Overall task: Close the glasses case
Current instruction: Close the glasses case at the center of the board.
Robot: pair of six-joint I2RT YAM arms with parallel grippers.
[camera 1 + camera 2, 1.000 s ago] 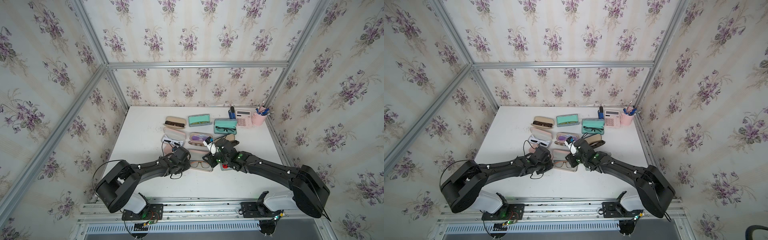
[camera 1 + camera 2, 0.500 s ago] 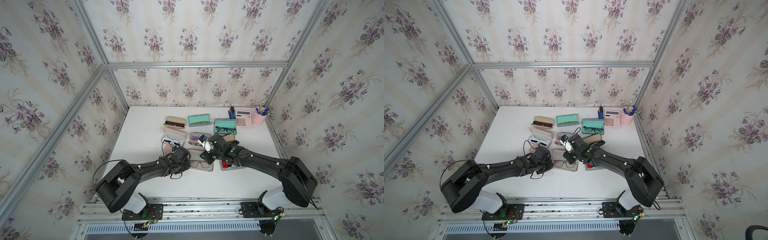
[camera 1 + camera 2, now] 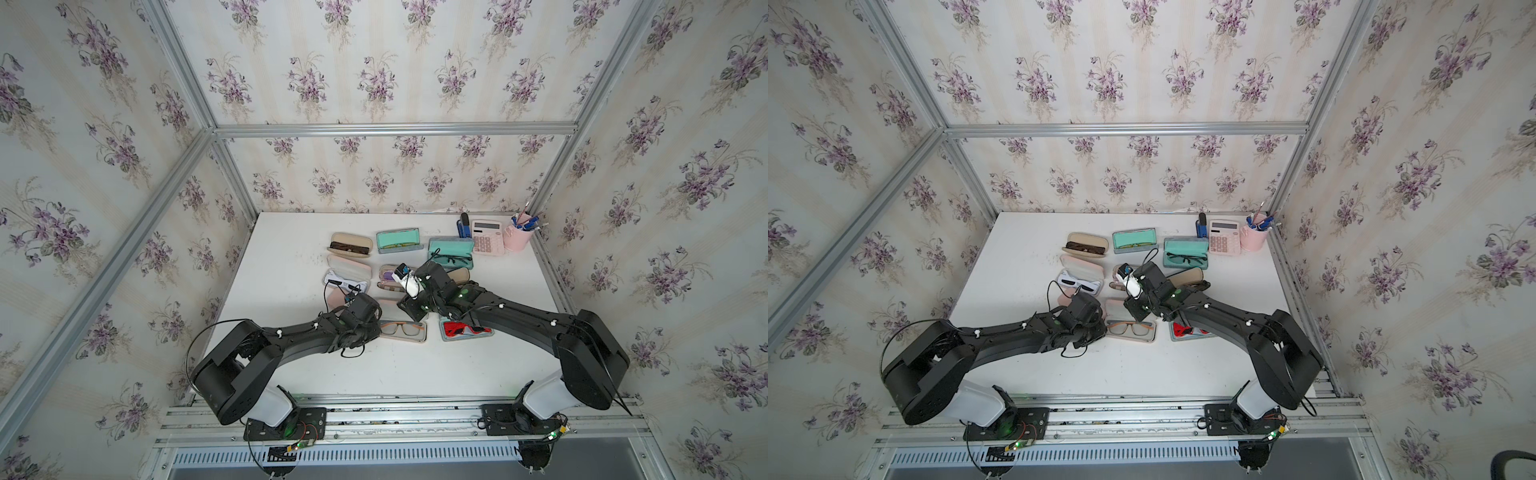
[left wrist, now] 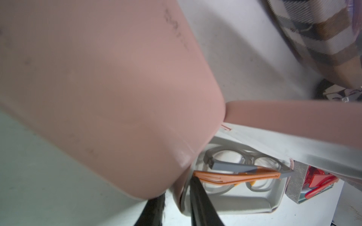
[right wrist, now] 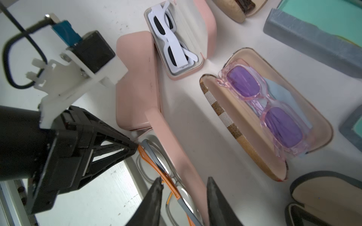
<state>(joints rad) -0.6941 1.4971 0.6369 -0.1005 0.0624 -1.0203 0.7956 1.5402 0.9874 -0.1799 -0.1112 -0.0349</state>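
Note:
The glasses case [image 3: 405,337] is pink with a grey lining and lies at the front middle of the table, holding grey and orange glasses [image 4: 235,174]. Its lid [image 5: 176,148] stands partly raised. My left gripper [image 4: 176,205] is part open astride the case's end wall, one finger inside the tray and one outside. In both top views it sits at the case's left end [image 3: 1102,328]. My right gripper [image 5: 185,195] is open and straddles the raised lid, with one fingertip [image 5: 156,187] over the glasses and the other behind the lid. In a top view it hangs over the case's back edge [image 3: 409,309].
A pink case with white sunglasses [image 5: 172,39] lies close by, a closed pink case beside my left gripper. A plaid case with purple glasses [image 5: 264,109] is behind, a grey case with red glasses [image 3: 465,330] to the right. Teal cases [image 3: 399,241], a calculator [image 3: 486,237] and a pen cup [image 3: 517,237] line the back.
My right gripper has moved left and back, from near the red glasses' case onto the pink case's lid, and its jaws have widened. The left arm has held still.

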